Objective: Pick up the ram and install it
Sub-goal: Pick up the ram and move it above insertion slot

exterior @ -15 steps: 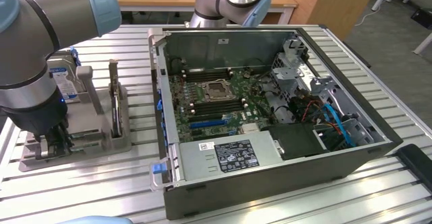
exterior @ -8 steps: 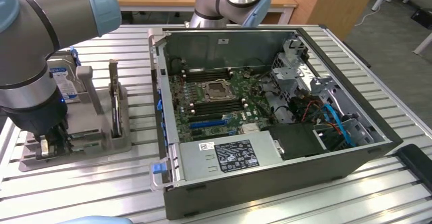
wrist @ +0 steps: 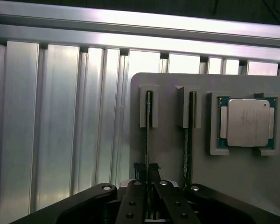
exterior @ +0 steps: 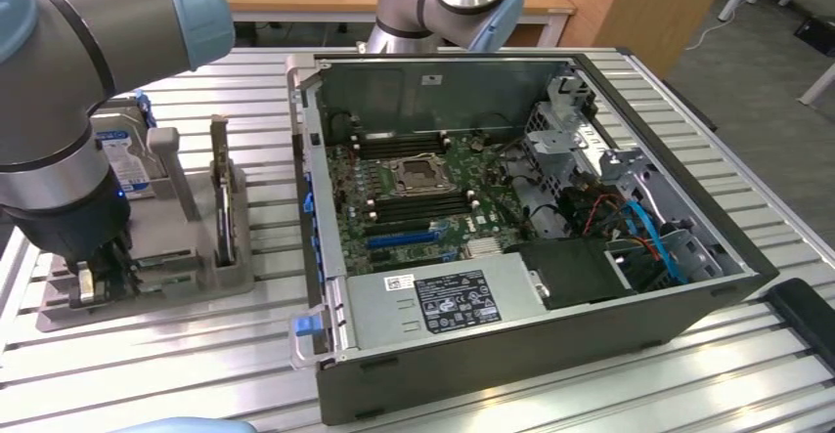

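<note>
Pickup is the step in hand, by my reading: the gripper [wrist: 148, 186] is down over the grey holder [wrist: 170, 154], which lies on the slatted aluminium tabletop [wrist: 60, 121] beside the open computer case [exterior: 522, 365]; its fingers are drawn in narrow on either side of the ram [wrist: 149, 135] and look clamped on it, with no gap to be seen; the ram stands on edge in the slot nearest the holder's edge, seated between its guides, not yet lifted; a twin stick [wrist: 192, 140] stands in the next slot, between the ram and the CPU [wrist: 248, 122]; freeing the ram would call for a straight pull along the guides, kept square; the sticker on the power supply [exterior: 444, 301] and the CPU's lid carry print too small to read.
</note>
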Tool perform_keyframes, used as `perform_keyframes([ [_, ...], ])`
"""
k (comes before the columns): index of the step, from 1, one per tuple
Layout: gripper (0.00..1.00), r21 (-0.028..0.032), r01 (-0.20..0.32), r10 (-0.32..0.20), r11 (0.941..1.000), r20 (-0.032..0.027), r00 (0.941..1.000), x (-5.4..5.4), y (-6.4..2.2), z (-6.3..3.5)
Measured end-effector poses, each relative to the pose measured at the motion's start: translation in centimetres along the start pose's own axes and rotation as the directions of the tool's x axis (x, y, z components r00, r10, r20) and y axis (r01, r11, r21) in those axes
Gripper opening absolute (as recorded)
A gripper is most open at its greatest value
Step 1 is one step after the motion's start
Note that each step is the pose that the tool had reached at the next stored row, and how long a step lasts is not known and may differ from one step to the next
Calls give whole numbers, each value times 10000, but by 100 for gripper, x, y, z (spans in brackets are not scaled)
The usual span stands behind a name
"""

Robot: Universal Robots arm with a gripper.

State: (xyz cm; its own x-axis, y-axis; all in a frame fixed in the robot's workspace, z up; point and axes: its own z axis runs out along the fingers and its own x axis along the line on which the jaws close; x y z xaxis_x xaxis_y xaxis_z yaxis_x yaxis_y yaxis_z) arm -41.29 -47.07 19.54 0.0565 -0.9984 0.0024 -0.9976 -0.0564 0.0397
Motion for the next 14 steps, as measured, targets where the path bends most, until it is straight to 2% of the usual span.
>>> perform_keyframes([
  [6, 13, 0, 3, -3, 10000, 62, 10000, 3, 6, -134],
  [14, 13, 10, 9, -9, 10000, 235, 9997, 8, 16, -391],
])
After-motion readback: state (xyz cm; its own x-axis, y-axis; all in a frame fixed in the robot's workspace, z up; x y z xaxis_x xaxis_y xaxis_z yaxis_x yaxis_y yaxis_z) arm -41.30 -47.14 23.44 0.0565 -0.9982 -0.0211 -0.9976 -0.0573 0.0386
